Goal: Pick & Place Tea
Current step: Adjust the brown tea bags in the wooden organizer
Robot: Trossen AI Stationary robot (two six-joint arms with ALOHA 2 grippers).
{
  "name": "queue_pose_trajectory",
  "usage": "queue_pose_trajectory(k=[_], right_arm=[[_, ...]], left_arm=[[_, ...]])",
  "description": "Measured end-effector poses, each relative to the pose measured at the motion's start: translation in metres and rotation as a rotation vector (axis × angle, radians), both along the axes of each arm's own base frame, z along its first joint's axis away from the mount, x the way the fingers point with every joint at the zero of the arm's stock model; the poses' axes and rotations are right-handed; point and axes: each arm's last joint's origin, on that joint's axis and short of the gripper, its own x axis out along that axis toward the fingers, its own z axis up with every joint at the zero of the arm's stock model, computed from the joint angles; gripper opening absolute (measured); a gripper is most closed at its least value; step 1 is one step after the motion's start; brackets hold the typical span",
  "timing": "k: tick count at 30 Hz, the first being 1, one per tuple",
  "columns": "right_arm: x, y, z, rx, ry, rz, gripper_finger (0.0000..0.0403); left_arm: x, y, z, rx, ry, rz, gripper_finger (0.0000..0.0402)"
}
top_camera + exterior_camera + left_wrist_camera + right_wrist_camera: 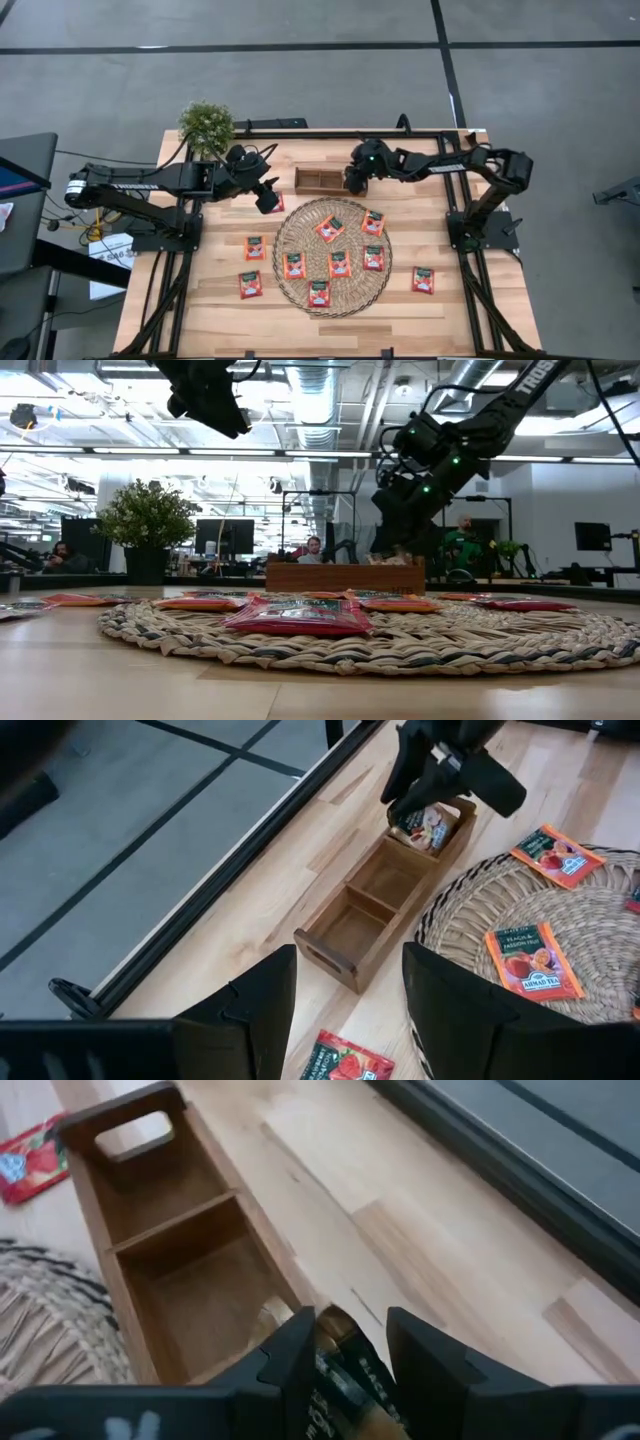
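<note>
Several red-orange tea sachets lie flat on the round straw mat (300,235), such as one (330,228), and others lie on the table, such as one (255,247). The brown wooden tray (318,181) stands behind the mat. My right gripper (354,183) is at the tray's right end compartment, part open around a pale tea sachet (345,1375). My left gripper (268,196) is open and empty, well above the table left of the tray; it also shows in its own wrist view (350,1010). My right gripper is part open, with a pale tea sachet (340,1350) between its two fingers. The fingers come from above, slanting down into the tray's right end compartment (428,828). The sachet reaches down into that compartment; whether it rests on the bottom is hidden by the gripper.
A small potted plant (206,124) stands at the table's far left corner. The tray's middle (385,880) and left (345,925) compartments are bare. A red sachet (345,1060) lies on the table below my left gripper. Black frame rails run along the table's edges.
</note>
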Motion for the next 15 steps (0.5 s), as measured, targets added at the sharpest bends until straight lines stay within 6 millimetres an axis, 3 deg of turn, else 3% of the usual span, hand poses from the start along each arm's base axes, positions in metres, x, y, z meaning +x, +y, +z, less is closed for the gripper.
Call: queue_pose_trajectory(k=[8, 15], right_arm=[[0.002, -0.003, 0.015, -0.042, 0.009, 0.025, 0.0118], [-0.006, -0.004, 0.011, -0.005, 0.082, 0.012, 0.0118]], left_arm=[[0.0, 0.0, 0.0, 0.0, -0.001, 0.0, 0.0177], [0.0, 0.0, 0.0, 0.0, -0.002, 0.0, 0.0177]])
